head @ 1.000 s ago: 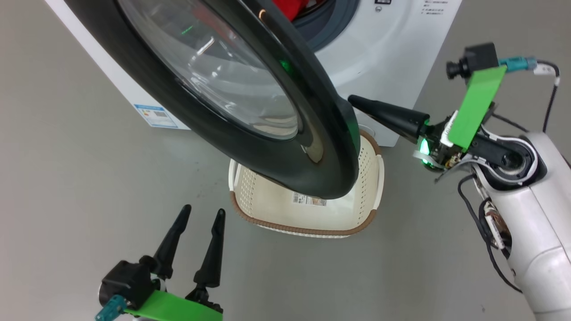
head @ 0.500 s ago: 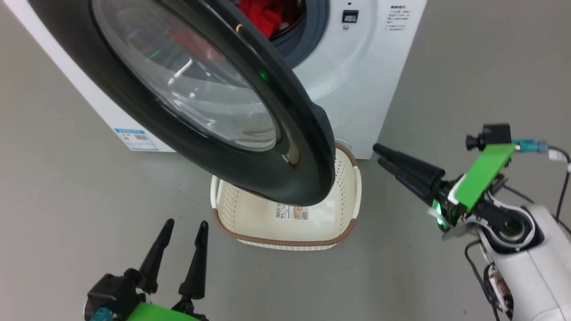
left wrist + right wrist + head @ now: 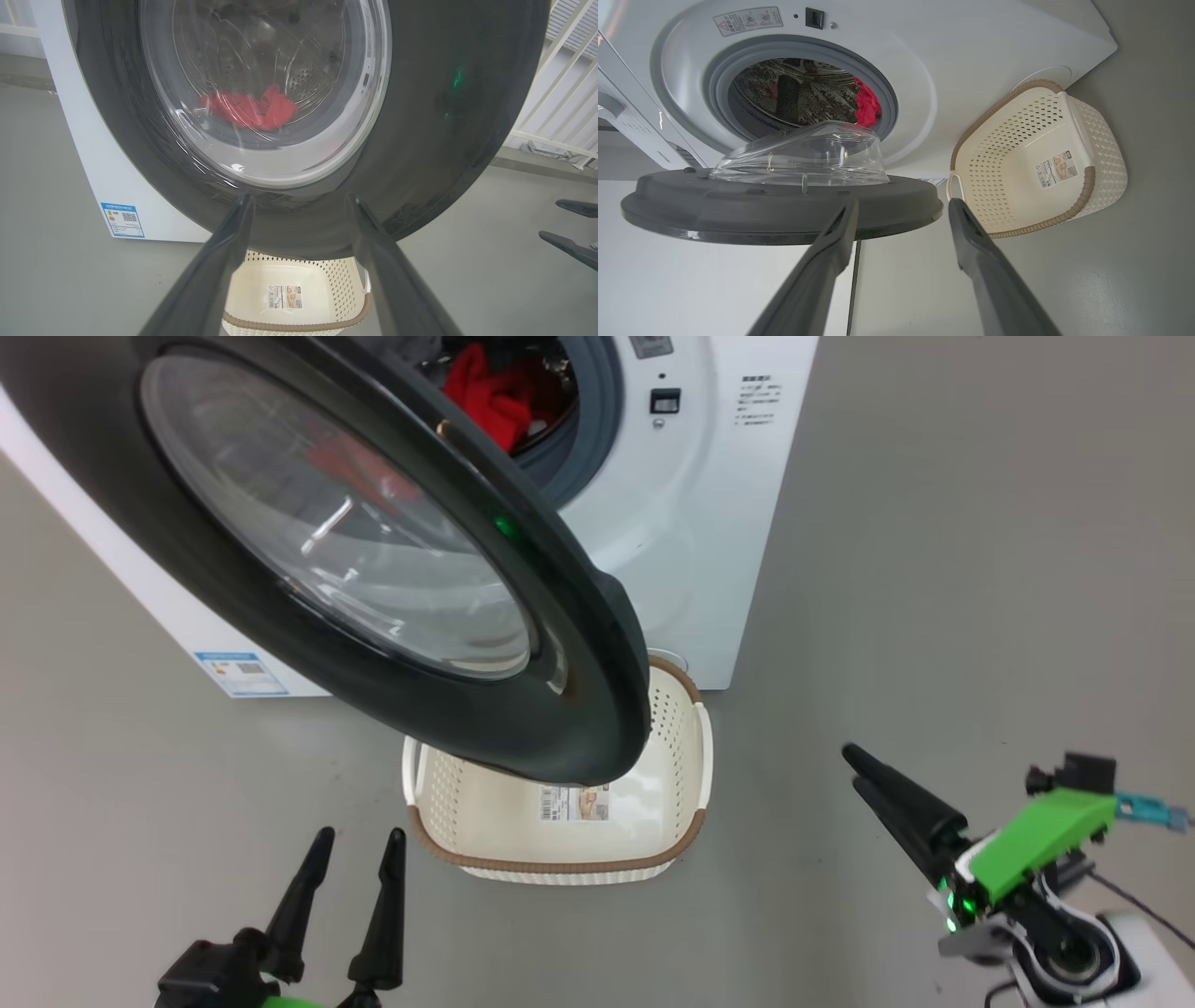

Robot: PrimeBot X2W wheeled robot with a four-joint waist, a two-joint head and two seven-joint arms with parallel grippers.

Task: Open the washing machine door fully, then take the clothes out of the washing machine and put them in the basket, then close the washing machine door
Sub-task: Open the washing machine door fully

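Door open, left fingers apart, right fingers apart, right wrist view bares clothes in drum

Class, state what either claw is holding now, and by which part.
Nothing is held: the left claw and right claw are both open, apart from the washing machine door.
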